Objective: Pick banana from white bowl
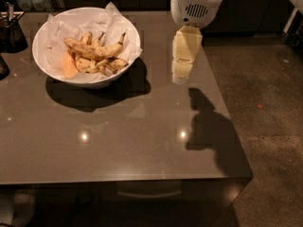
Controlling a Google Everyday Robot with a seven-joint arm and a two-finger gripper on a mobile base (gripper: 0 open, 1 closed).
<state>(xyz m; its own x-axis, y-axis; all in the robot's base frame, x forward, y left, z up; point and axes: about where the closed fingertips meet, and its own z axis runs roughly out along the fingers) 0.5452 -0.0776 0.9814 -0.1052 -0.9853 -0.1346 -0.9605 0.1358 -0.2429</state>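
The white bowl (120, 30) stands at the back left of the table, lined with crinkled white paper. Several spotted yellow bananas (94, 50) lie in it, the top one across the pile, with an orange piece (69, 66) at the left. My gripper (182, 77) hangs from a white wrist (195, 6) over the table's right half, to the right of the bowl and apart from it. Its pale fingers point down above the table top and hold nothing.
A small dark container (10, 32) stands at the table's far left edge. The grey table (128, 141) has its right edge next to a speckled floor (270, 108). Dark cabinets line the back.
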